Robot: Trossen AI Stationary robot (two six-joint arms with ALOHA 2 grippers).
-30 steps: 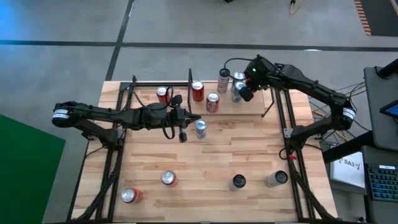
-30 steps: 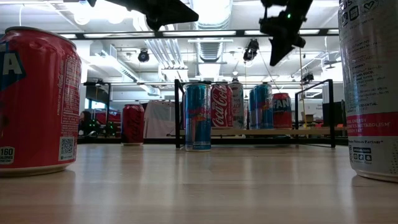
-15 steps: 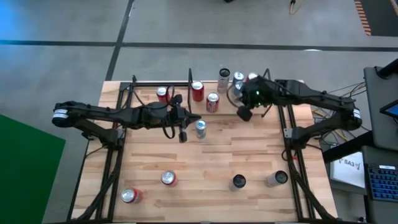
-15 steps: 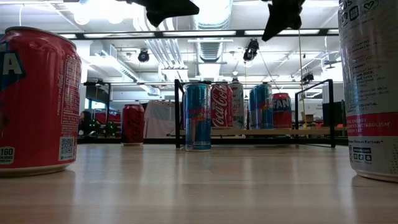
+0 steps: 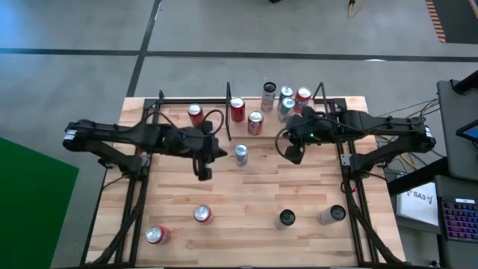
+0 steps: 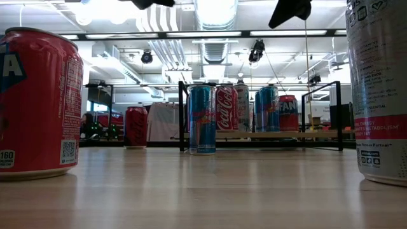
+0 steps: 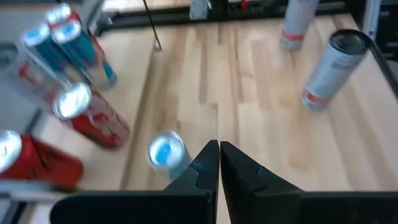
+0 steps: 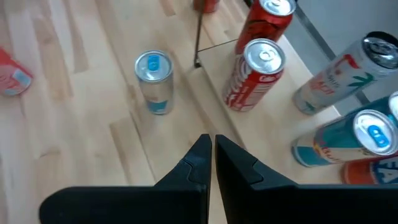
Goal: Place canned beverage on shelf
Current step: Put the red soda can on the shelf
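Left end effector closed and empty above the surface, right end effector closed and empty near the shelf, blue can standing between them

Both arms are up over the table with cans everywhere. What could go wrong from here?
1. The blue can stands just off the shelf, between the left gripper and the right gripper; if both go for it, they might collide.
2. Both grippers are shut; descending onto a can without opening would likely tip it.
3. The shelf already holds six cans, clustered close together; placing another near the Coca-Cola can could knock a neighbour over.
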